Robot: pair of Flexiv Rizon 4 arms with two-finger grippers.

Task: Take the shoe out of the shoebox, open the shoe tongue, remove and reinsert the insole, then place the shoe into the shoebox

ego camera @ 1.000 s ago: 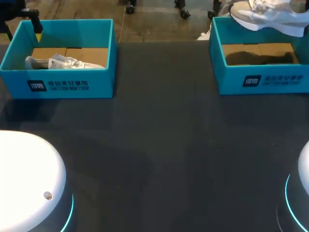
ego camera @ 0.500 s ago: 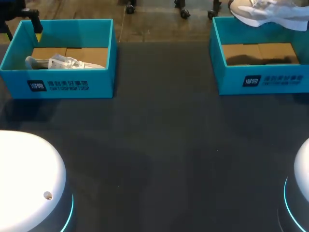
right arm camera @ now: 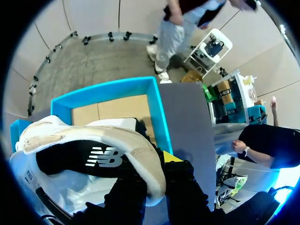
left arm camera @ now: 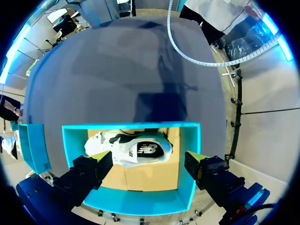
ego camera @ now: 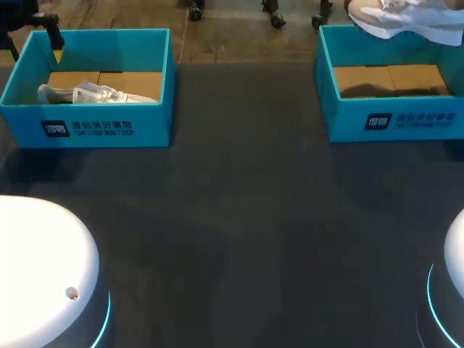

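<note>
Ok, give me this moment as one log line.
right gripper: shut on white-and-black sneaker, above empty right teal shoebox | left gripper: open, over left teal shoebox with second sneaker inside

The right gripper [right arm camera: 157, 174] grips the white shoe [right arm camera: 89, 140] by its heel; the blue shoebox [right arm camera: 105, 87] lies beyond, at the frame's centre.

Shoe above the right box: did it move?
Yes. The shoe has risen, clearing more of the back wall of the right shoebox.
</note>
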